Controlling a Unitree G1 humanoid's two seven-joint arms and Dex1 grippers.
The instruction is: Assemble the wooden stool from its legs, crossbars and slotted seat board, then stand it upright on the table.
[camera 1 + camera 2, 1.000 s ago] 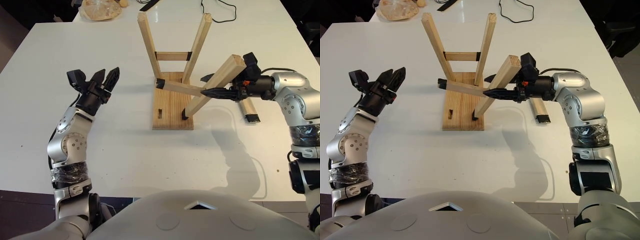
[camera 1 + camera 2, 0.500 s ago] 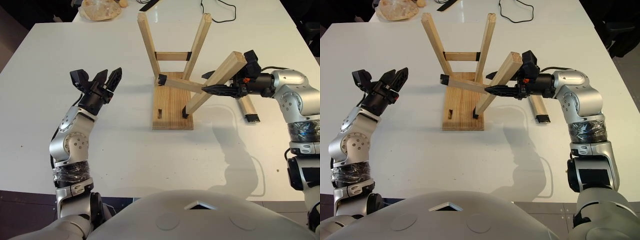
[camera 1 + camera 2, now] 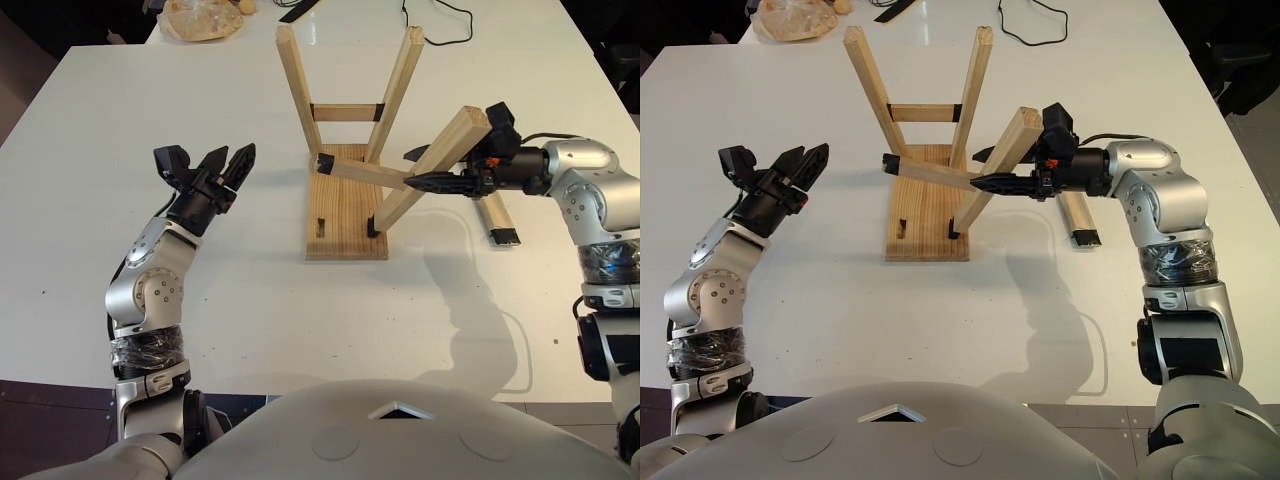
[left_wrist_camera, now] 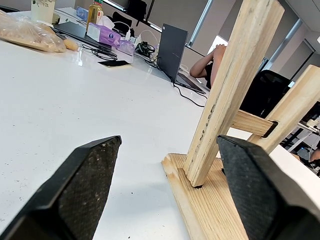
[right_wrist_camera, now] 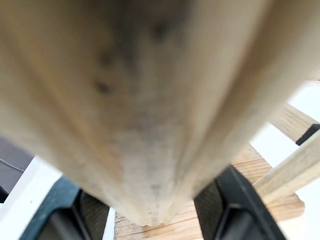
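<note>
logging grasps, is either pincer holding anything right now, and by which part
The right pincer clamps the tilted stool leg around mid-length; the left pincer is open and empty.

An office: a laptop (image 4: 172,50) and a black desk chair (image 4: 258,94) stand beyond the white table (image 4: 60,100).

Left arm bent, forearm raised, left tool (image 3: 232,157) spread wide. Right arm reaching inward, right tool (image 3: 412,169) clamped on leg (image 3: 455,138).

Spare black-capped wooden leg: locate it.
Left eye view: the spare black-capped wooden leg lies on the white table, right of the slotted wooden seat board.
</note>
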